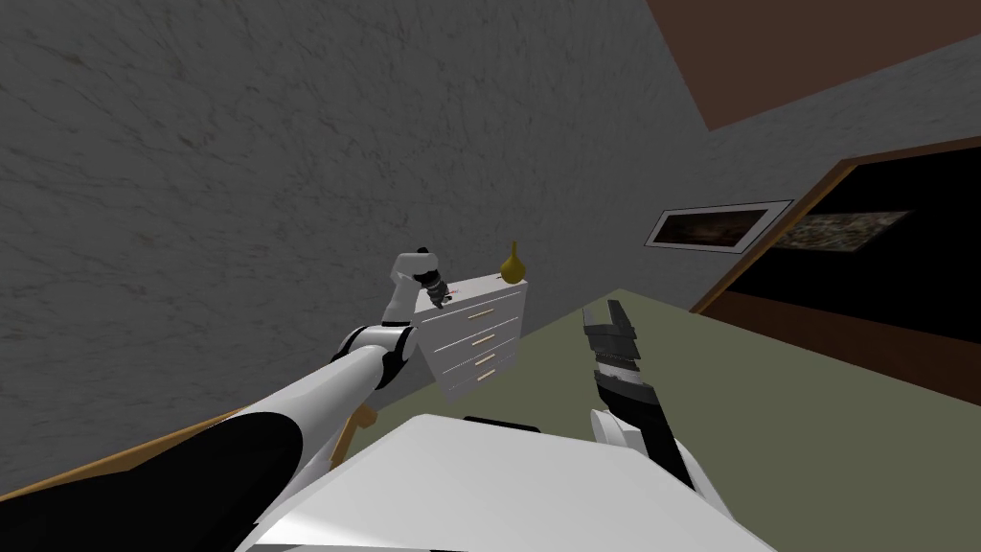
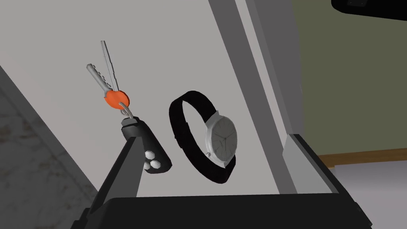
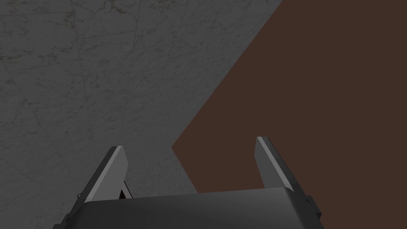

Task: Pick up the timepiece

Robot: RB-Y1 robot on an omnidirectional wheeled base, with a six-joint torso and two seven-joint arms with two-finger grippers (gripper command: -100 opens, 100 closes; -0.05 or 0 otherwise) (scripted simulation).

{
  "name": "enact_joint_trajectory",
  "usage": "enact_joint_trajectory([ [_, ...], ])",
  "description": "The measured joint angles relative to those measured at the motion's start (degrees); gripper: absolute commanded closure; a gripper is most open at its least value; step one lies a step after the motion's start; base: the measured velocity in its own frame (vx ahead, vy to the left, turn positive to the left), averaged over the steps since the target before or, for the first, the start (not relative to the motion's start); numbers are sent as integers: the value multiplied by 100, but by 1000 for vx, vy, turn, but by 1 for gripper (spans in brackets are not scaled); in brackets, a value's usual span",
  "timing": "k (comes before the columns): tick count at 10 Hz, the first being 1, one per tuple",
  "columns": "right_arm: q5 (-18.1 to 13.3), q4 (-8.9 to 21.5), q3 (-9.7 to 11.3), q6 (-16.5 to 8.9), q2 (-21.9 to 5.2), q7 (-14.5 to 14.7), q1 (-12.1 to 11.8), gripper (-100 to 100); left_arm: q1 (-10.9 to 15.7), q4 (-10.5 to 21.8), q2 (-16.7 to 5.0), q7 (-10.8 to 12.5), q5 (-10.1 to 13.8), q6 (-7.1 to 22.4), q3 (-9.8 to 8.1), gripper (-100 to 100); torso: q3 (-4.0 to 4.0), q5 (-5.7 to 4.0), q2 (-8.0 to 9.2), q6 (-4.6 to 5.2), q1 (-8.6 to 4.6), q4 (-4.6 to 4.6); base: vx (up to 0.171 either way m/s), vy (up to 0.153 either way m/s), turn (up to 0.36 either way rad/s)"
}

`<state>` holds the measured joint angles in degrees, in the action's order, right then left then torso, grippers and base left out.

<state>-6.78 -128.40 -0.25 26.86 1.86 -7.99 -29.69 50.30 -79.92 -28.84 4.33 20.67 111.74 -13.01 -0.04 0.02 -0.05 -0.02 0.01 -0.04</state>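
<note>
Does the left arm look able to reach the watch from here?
Probably yes: the watch lies bare between the fingers of the open left tool; only the key fob sits close to one finger.

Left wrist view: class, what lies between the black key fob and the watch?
Nothing. In the left wrist view, only a bare strip of the pale dresser top separates the key fob from the watch.

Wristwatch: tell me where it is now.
In the left wrist view the wristwatch rests on the white dresser top, beside the key fob, ahead of the open left gripper.
</note>
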Motion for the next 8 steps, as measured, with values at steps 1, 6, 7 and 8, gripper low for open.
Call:
enact_joint_trajectory([
  [1, 0, 0, 0, 0, 0, 0, 0, 0, -3, 8, 2, -3, -2, -23, 2, 100, 1, -1, 1, 0, -1, 1, 0, 0, 0],
  [6, 0, 0, 0, 0, 0, 0, 0, 0, -6, 11, 0, 5, -4, -16, -1, 0, 3, -1, 3, 3, -1, 3, 0, 0, 0],
  [7, 0, 0, 0, 0, 0, 0, 0, 0, -5, 11, 0, 5, -4, -16, -1, 100, 3, -1, 3, 3, -1, 3, -2, -3, 11],
  [8, 0, 0, 0, 0, 0, 0, 0, 0, 44, -34, -13, 18, 9, 64, -6, 100, 6, -3, 6, 3, -4, 6, 0, 0, 0],
])
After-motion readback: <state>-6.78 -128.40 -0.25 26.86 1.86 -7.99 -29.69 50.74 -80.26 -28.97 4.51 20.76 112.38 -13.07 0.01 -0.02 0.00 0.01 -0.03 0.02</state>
